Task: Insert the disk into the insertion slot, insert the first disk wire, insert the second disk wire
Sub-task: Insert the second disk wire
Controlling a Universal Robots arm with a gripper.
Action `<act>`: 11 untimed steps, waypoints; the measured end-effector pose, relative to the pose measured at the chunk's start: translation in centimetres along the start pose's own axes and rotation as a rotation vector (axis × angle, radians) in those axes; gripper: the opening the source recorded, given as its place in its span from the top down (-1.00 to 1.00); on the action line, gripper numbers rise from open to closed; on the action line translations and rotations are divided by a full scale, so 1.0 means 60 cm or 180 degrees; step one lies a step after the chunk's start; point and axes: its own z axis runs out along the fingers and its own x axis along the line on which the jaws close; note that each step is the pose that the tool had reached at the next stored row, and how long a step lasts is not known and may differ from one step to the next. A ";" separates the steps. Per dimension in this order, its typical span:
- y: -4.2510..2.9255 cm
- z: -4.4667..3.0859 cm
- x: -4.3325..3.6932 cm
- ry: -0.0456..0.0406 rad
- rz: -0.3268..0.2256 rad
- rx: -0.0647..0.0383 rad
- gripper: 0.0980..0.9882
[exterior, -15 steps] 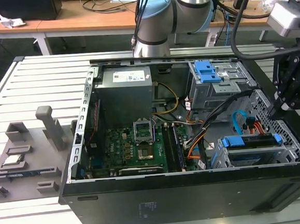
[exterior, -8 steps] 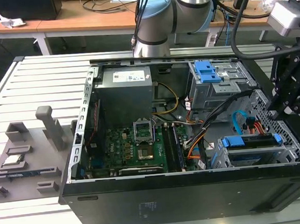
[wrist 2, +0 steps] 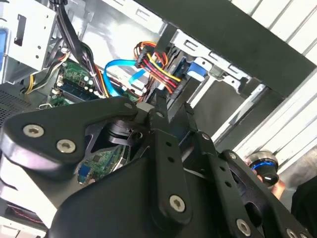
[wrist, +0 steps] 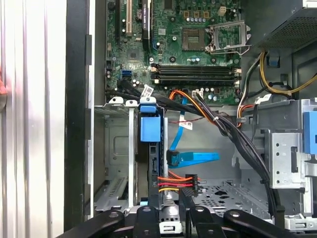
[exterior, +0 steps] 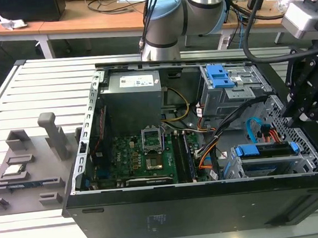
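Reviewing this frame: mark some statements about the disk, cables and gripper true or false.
1. The disk sits in the insertion slot. True.
2. The gripper hovers over the motherboard. False: it is at the drive-bay end, close to the red, yellow and black wire bundle.
3. The computer case is closed by a side panel. False: it is open, with the inside on view.
4. A blue flat cable lies inside the case near the disk. True.
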 end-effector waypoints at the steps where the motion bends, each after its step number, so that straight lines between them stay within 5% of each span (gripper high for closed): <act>1: 0.012 0.008 -0.006 -0.0001 0.0001 0.0000 0.54; 3: 0.033 0.024 -0.008 -0.0001 0.0000 0.0000 0.54; 6: 0.054 0.030 -0.007 0.0000 -0.0005 0.0000 0.54; 11: 0.059 0.034 -0.007 0.0008 -0.0017 0.0000 0.58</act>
